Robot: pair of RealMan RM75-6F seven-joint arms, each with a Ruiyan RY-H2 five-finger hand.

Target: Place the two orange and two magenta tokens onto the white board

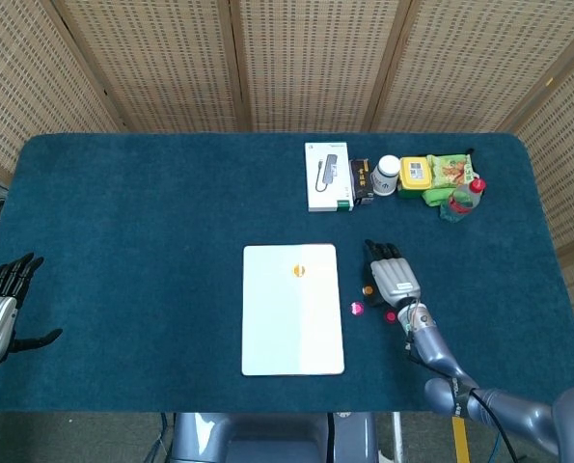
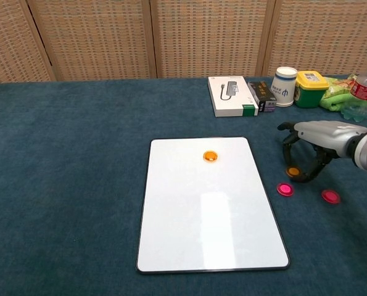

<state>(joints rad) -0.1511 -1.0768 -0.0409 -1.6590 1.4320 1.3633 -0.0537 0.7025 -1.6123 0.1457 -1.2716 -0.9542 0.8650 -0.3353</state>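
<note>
I have the right robot hand palm-down over the blue worktop, its fingers curled downward and arched over the second orange token; from the chest view the fingertips come down on either side of that token, but I cannot tell whether they are actually touching or pinching it. Just in front of the robot hand, toward me, lie the two magenta tokens: one on the board side, close to the fingertips, the other under the wrist side, both flat on the worktop. To the left of this robot hand sits the white board, with the first orange token resting near its far edge. Beyond the robot hand, along the back of the worktop, stands a row of boxes and containers. My left robot hand is far off at the worktop's left edge, fingers spread, holding nothing.
</note>
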